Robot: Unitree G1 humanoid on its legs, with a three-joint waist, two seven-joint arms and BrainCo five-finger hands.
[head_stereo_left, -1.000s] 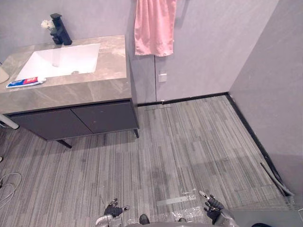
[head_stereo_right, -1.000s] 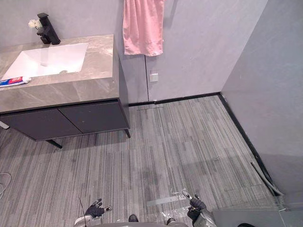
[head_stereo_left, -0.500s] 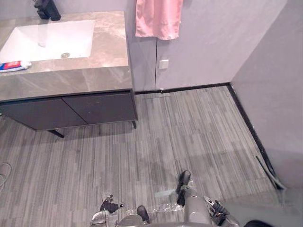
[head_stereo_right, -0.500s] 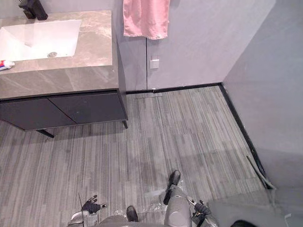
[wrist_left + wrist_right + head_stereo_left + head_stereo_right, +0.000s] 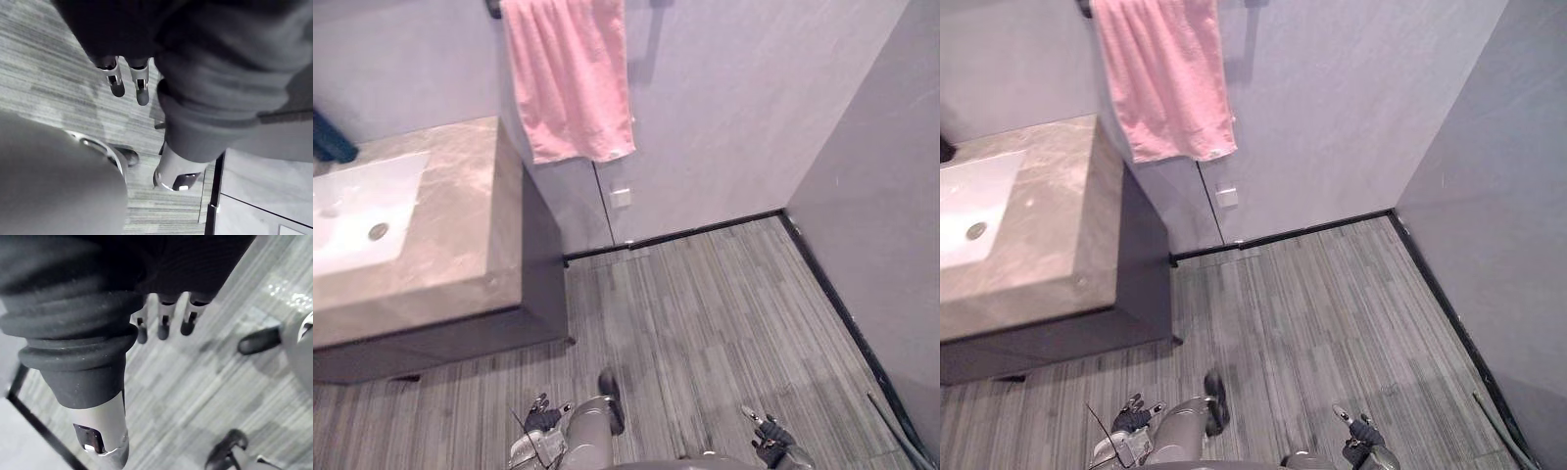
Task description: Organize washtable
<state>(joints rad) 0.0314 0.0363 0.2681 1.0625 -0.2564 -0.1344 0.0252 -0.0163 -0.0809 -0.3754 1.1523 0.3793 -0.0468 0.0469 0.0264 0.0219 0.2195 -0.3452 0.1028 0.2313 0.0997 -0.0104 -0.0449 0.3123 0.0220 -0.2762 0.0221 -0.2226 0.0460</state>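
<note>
I see soft, even room light; the pink towel [image 5: 570,83] throws a faint shadow rightward on the wall [image 5: 734,108]; the floor [image 5: 724,304] darkens under the vanity [image 5: 543,284]; the countertop [image 5: 460,245] carries a mild sheen.

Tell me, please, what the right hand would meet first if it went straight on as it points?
Probably the grey plank floor: the right hand aims its straight fingers at it, nothing visible between.

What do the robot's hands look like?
Both match: the left hand and right hand wear dark ribbed covers over the back and wrist. Silver fingers with dark tips poke out in a row, beside a thick silver thumb.
</note>
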